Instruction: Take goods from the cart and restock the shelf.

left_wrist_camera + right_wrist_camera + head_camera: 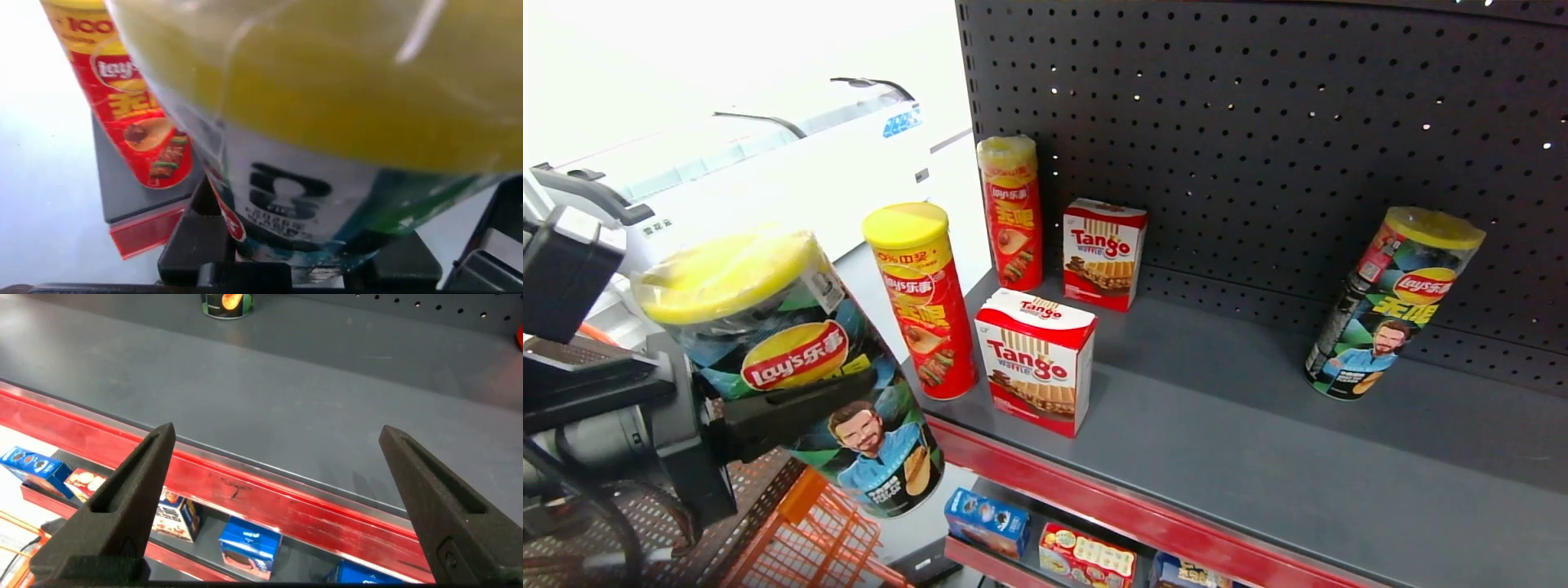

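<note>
chip can (792,359), glossy yellow-lidded cylinder, clamped in left hand (796,412), right hand (278,441) spread

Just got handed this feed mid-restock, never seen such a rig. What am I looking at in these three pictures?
It is a two-armed robot. The large picture comes from a camera on its head, looking down at a grey shelf. The other two come from a camera on each wrist. The left gripper is shut on a blue-green chips can with a yellow lid, beside the shelf's left end, above the orange cart; the left wrist view shows that can close up. The right gripper is open and empty, facing the shelf's red front edge. On the shelf stand two red chips cans, two wafer boxes and a second blue-green can.
</note>
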You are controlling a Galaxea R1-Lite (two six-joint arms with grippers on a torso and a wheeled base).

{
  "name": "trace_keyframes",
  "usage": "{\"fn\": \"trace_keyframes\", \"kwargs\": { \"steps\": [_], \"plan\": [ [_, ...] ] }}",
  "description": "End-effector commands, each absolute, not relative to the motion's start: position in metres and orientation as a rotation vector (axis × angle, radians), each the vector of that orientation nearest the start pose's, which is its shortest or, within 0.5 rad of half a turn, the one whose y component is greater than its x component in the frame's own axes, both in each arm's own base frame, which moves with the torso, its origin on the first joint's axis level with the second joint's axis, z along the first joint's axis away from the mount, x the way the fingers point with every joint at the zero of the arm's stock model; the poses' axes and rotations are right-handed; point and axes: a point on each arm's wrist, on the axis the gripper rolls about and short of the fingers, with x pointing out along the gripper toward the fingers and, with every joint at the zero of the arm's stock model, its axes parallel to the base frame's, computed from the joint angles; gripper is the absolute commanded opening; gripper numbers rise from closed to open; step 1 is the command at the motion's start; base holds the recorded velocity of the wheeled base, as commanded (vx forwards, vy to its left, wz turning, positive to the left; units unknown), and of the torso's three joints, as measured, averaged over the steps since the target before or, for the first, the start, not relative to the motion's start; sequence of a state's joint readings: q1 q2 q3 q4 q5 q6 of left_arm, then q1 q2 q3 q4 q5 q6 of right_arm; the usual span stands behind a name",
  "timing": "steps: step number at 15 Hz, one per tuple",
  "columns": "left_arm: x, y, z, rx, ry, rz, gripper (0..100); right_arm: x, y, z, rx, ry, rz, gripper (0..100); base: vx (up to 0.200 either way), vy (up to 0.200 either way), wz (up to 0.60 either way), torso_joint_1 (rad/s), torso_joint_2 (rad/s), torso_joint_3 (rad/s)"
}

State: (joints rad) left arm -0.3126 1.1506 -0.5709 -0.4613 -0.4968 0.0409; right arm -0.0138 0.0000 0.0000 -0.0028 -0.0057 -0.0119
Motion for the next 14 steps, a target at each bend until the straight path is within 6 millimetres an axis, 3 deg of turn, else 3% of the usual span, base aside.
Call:
{"fn": "trace_keyframes", "kwargs": {
  "steps": [1, 9, 14],
  "plan": [
    [0.1488, -0.0631, 0.2258, 0.028, 0.113, -0.833, 0, -0.0227, 0.0002, 0.0758, -0.012, -0.001, -0.020, 100, 0.000, 0.000, 0.00, 0.000, 0.00, 0.000],
    [0.1461, -0.0683, 0.2251, 0.029, 0.114, -0.888, 0, -0.0227, 0.0002, 0.0758, -0.012, -0.001, -0.020, 100, 0.000, 0.000, 0.00, 0.000, 0.00, 0.000],
    [0.1462, -0.0687, 0.2268, 0.028, 0.109, -0.891, 0, -0.0227, 0.0002, 0.0758, -0.012, -0.001, -0.020, 100, 0.000, 0.000, -0.60, 0.003, 0.00, 0.005]
  ]
}}
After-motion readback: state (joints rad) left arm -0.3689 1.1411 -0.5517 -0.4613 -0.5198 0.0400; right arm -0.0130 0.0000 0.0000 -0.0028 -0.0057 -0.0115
